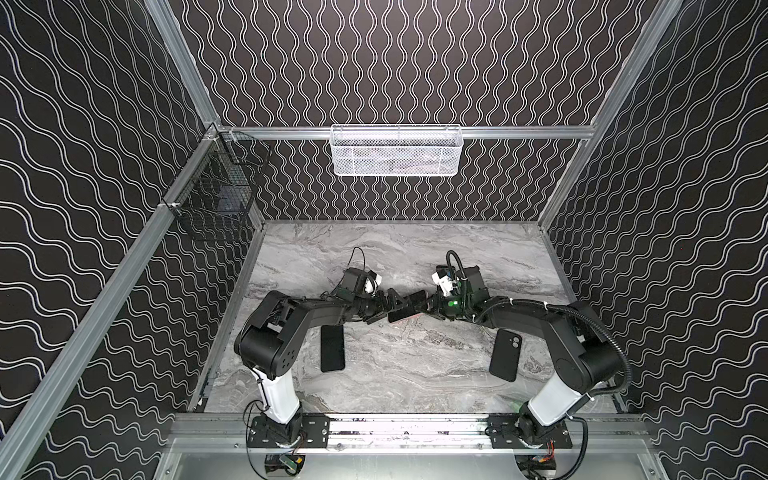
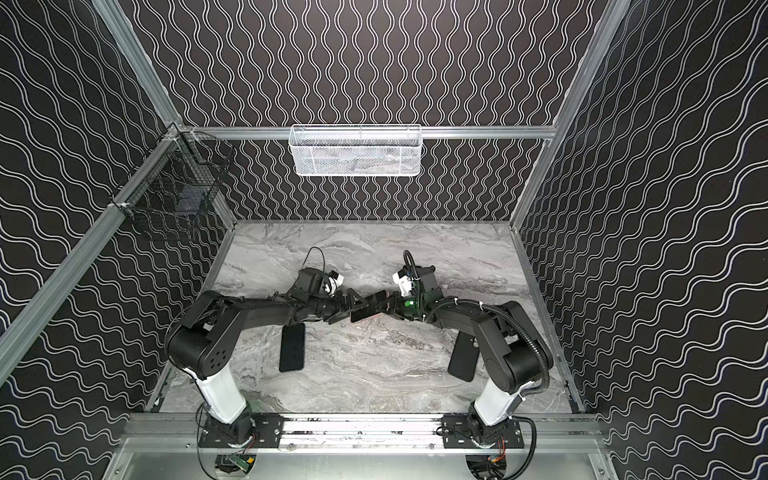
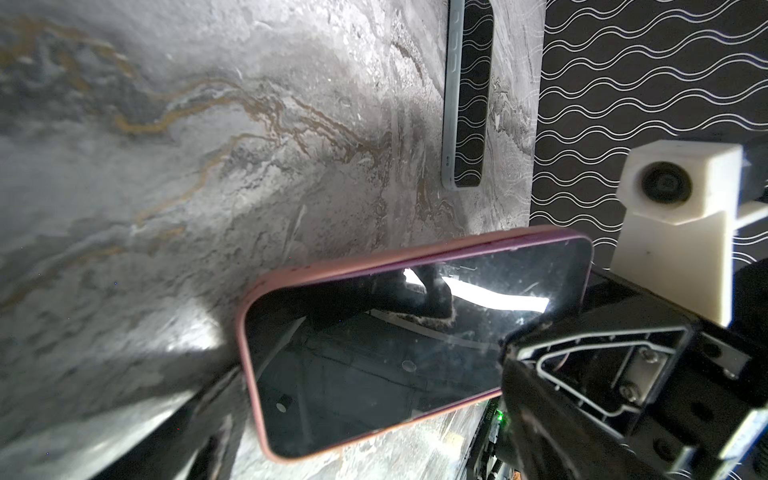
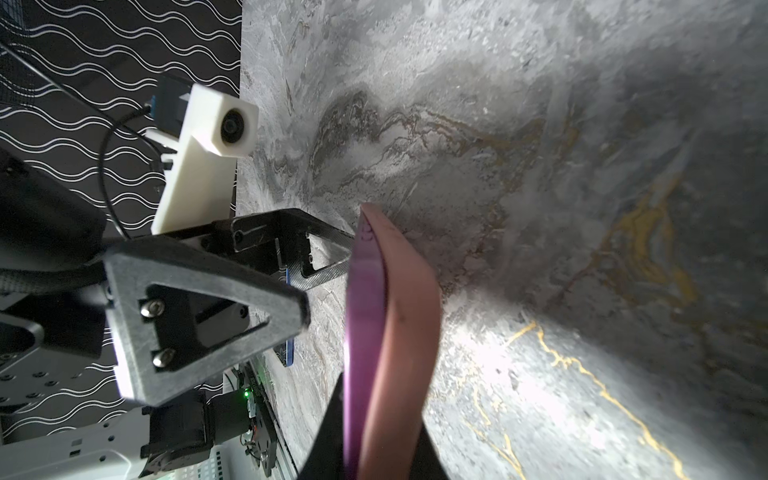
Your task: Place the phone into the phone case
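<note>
Flat on table [image 1: 415, 257], near left: black phone [image 1: 332, 348]. Near right: black slab [image 1: 506, 355] with camera cutout, phone or case unclear. Over table middle: pink-cased phone [image 3: 374, 353], tilted, one end clamped in right gripper [image 4: 382, 407]; left gripper [image 4: 328, 280] spread wide beside other end, contact unclear. Past table's far edge: white basket [image 1: 397, 150], contents unreadable.

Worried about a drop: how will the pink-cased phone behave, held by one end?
The pink-cased phone is probably stiff: it juts straight from the jaws of the right gripper without sagging. Its glossy screen looks slippery, though the matte pink edge likely gives the jaws some bite. Gripped at one end only, it may pivot if bumped.
</note>
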Robot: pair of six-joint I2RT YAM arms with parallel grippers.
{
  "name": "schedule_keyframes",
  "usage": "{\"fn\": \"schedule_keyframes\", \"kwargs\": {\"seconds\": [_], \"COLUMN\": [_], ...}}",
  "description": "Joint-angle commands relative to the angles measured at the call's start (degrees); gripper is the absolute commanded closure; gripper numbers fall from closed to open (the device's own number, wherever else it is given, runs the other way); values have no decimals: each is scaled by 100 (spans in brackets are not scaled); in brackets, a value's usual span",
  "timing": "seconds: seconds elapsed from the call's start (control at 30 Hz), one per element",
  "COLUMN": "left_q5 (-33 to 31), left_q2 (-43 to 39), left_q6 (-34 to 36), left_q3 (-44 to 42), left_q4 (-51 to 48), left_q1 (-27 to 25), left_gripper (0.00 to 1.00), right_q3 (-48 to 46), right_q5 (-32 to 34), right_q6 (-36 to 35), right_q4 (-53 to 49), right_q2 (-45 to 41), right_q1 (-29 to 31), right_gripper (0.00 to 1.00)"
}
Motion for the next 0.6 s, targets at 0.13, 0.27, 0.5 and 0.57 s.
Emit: {"fn": "schedule_keyframes", "kwargs": {"seconds": [0.13,0.27,0.5,0.57], "left_q5": [-124,-140,-147,-149], "left_q2": [28,28,-1,-21], "left_q6": [62,57,72,84], "left_q3": [6,12,11,15], "left_q4": [-385,-391,-418,-426], "left_q1": [-7,-6,-9,-5], "left_gripper": [1,1,1,2], "right_q3": [69,113,148,135], "right_q5": [182,220,230,229], "right_q6": [-88,-76,-70,-72], "right_q4": [-26,-21,-19,-16], "right_q2": [-57,-40,-1,-22], "right_q1": [-168,-194,-205,-205], "right_gripper": [60,60,87,95]}}
